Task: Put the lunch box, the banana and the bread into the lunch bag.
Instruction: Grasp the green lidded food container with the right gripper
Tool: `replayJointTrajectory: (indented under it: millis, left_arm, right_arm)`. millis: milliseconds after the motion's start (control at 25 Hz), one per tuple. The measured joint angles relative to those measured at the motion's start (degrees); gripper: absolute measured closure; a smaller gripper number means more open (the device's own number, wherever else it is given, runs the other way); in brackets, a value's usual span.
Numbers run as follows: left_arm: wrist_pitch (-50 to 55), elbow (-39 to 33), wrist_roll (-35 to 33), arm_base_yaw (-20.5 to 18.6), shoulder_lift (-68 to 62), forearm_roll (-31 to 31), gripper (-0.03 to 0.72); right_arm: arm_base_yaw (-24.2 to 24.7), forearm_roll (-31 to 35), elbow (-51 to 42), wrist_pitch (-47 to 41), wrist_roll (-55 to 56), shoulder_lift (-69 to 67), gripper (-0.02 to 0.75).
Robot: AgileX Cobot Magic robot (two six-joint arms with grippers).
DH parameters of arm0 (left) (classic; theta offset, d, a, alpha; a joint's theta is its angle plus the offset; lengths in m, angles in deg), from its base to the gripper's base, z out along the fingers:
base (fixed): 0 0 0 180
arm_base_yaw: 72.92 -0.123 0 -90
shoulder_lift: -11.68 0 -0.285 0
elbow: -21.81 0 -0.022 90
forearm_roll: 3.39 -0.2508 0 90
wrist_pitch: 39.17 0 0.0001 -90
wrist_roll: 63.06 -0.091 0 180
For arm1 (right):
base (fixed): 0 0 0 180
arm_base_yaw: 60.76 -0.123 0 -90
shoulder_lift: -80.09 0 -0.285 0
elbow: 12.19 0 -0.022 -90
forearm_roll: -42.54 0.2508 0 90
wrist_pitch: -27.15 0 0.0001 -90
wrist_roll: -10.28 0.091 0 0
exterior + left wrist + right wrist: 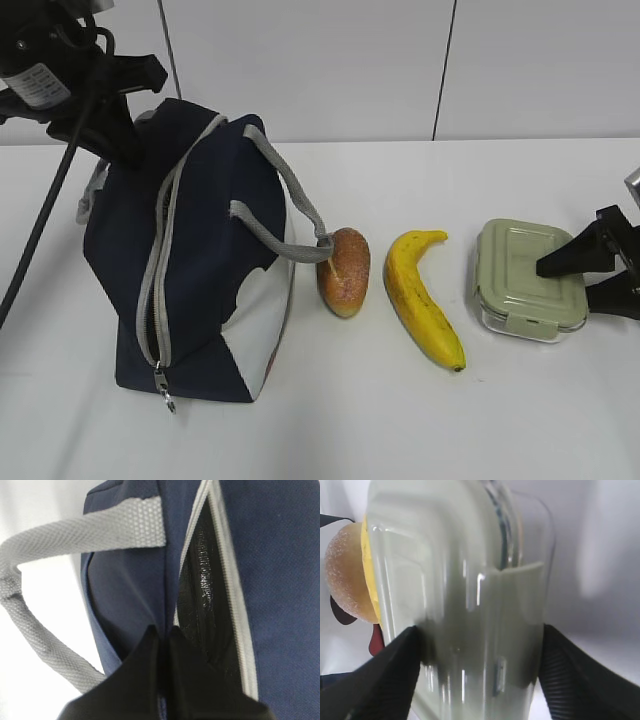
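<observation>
Step in hand, by the look of it: taking up the first item while holding the bag mouth apart. On the white table (pixel 330 420), from left to right: large navy-blue fabric lunch bag (pixel 215 250) with grey zipper and grey webbing handles, standing and partly unzipped; oval golden-brown speckled bread roll (pixel 344 271), touching the bag's near handle; curved yellow banana (pixel 424 298) beside it; small clear rectangular lunch box (pixel 528 280) with sage-green clip-on lid, farthest right. None yet inside the bag.

Right gripper (pixel 598 278) at the box's right end, spread wide, black fingers (pixel 390 680) flanking both sides of the box; contact not certain, no squeeze evident. Next, probably: closing squarely across the box, lifting level, carrying over banana and roll toward the opening, which looks narrow for the box.

Left gripper (pixel 164 645) pinched closed on the bag's fabric edge beside the zipper.

Left wrist view alone reveals the dark, shiny lining through the zipper gap; exterior view alone gives the whole row; right wrist view alone shows the box sitting between the fingers.
</observation>
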Motion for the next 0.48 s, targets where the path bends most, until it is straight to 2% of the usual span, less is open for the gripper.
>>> replayJointTrajectory:
  millis: [200, 480]
  left_arm:
    - [0.0, 0.0, 0.0, 0.0, 0.0, -0.1, 0.687]
    - [0.0, 0.0, 0.0, 0.0, 0.0, -0.1, 0.687]
  right_arm:
    - [0.0, 0.6, 0.0, -1.4, 0.0, 0.0, 0.339]
    - [0.0, 0.9, 0.2, -1.7, 0.0, -0.1, 0.347]
